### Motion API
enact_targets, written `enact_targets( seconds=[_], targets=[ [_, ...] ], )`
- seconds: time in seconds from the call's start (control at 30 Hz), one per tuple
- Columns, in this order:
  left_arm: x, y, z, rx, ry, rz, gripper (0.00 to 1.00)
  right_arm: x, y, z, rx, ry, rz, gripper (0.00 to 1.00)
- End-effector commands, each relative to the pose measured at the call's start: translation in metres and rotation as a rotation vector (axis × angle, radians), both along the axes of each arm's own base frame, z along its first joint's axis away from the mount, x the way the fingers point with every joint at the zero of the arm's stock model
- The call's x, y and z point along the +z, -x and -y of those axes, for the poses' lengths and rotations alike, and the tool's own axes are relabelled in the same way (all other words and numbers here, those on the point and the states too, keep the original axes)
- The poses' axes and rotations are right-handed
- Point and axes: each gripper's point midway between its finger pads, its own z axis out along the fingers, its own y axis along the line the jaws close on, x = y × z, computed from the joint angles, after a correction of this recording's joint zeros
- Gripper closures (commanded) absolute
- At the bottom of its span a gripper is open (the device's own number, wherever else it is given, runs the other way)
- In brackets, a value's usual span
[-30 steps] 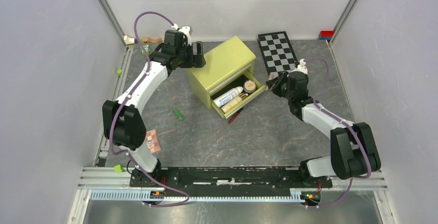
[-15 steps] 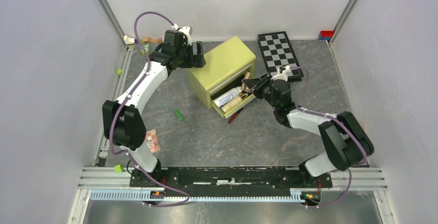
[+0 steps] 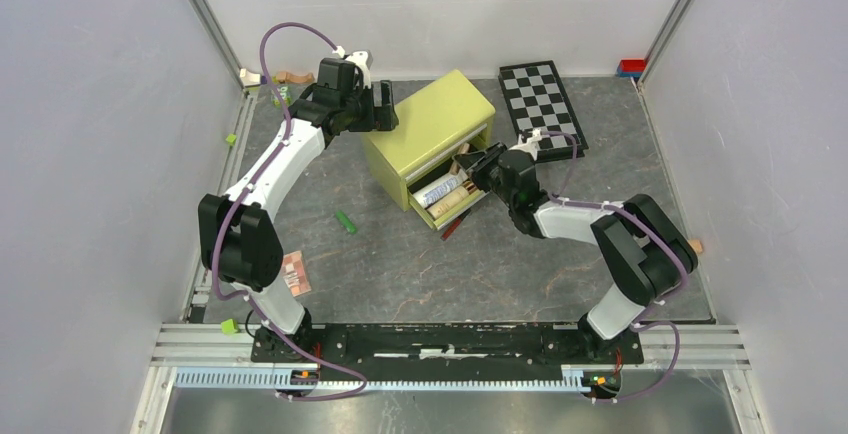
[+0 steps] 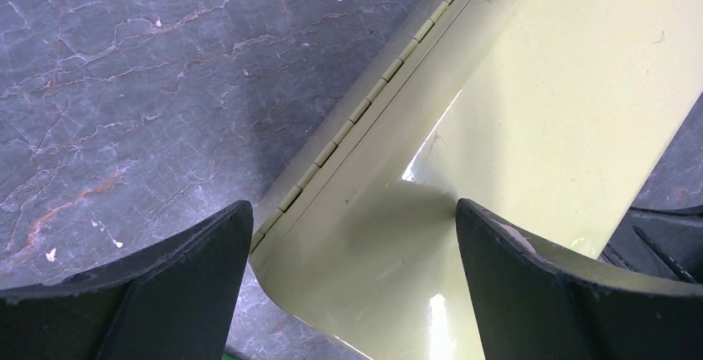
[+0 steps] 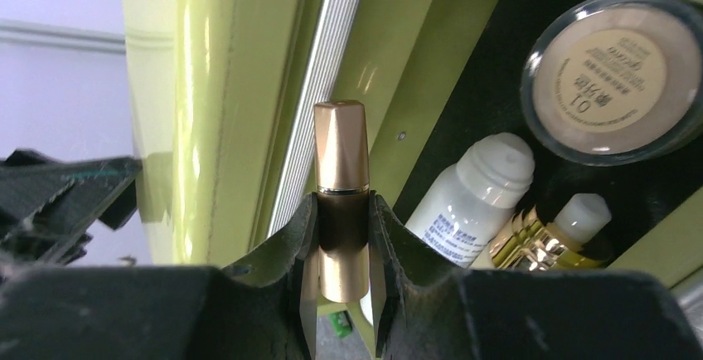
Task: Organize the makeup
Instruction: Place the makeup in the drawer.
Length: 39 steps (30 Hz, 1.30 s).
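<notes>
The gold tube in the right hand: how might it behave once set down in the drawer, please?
The gold tube looks rigid and glossy, so it may slip in the right hand. Round and narrow, it would probably tip if stood upright and roll if laid flat.

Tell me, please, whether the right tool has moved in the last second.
Yes. The right tool swung left, away from the checkerboard, to over the open drawer.
</notes>
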Motion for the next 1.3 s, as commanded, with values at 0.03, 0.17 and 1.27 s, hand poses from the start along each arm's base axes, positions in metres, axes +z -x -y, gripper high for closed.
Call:
enact_targets(
  seconds=[0.03, 0.17, 1.27],
  targets=[
    [0.021, 0.000, 0.000, -0.034, -0.015, 0.056, 0.03, -0.005, -0.019, 0.012, -0.122, 0.016, -0.052, 0.81],
    [0.021, 0.001, -0.001, -0.032, -0.017, 0.058, 0.03, -0.018, -0.021, 0.016, -0.160, 0.026, -0.100, 0.80],
    [0.020, 0.001, 0.000, -0.039, -0.017, 0.055, 0.03, 0.062, -0.026, 0.036, -0.075, 0.339, 0.169, 0.47]
  ],
)
